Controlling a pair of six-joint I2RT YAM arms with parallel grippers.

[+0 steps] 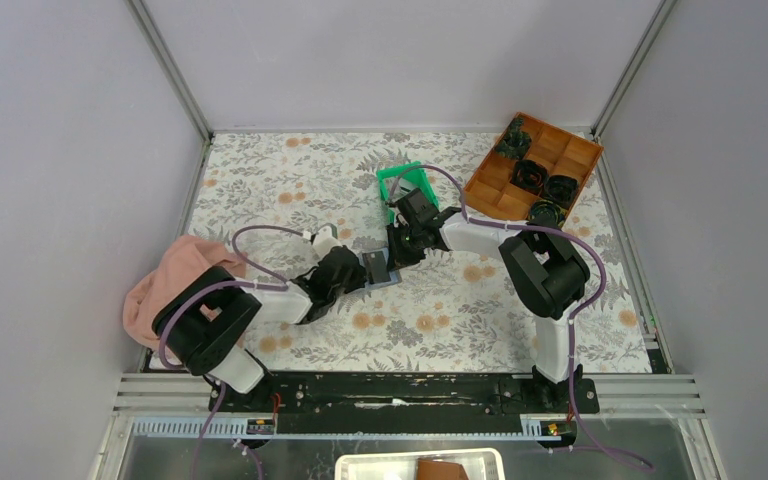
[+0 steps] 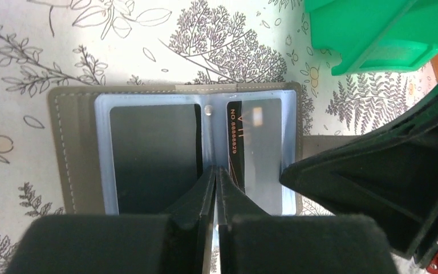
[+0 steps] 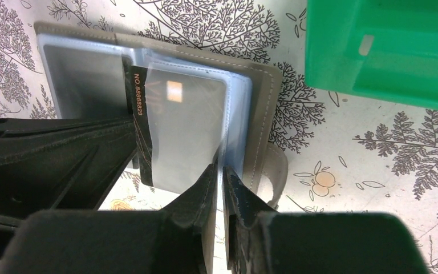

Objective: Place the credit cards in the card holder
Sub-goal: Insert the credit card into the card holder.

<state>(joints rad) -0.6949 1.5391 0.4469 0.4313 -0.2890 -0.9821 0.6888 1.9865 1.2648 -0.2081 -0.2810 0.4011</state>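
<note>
Behind left tool (image 2: 216,172), card holder (image 2: 71,154) near edge hidden.

The small flat grey folding card holder (image 2: 71,154) lies open on the flower-patterned tabletop (image 2: 120,45), near the middle of the top view. Its stitched cover faces down and its pale blue clear plastic sleeves face up. In the left-wrist view a dark grey card (image 2: 154,157) sits squarely inside the left sleeve. A silvery card (image 2: 262,154), with a black strip of orange numerals along one long edge, lies in the right sleeve, slightly askew to the sleeve's edges.
</note>
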